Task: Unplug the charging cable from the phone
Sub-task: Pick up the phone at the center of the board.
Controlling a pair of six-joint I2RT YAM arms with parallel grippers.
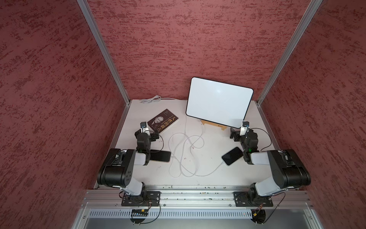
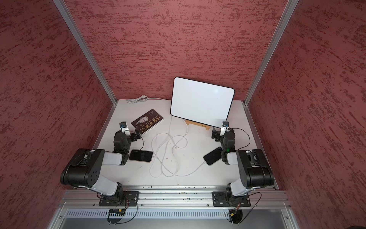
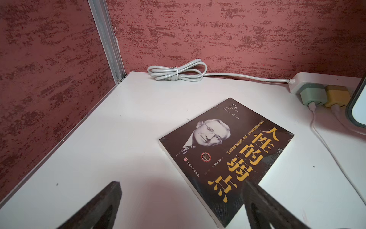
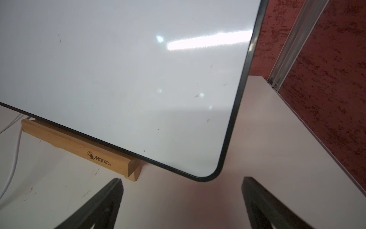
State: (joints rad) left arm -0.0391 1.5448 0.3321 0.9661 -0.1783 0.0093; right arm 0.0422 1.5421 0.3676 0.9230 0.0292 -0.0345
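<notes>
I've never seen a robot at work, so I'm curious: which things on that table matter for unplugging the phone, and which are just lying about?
For the job: phone by the left arm; phone by the right arm; white charging cables plugged into them.

Lying about: book; whiteboard on its wooden stand; bundled cord.

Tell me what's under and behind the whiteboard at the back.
A wooden stand props the lower edge of the whiteboard. Behind its edge, the left wrist view shows a power strip holding a green charger and a yellow charger. The board covers the rest of the strip.
</notes>
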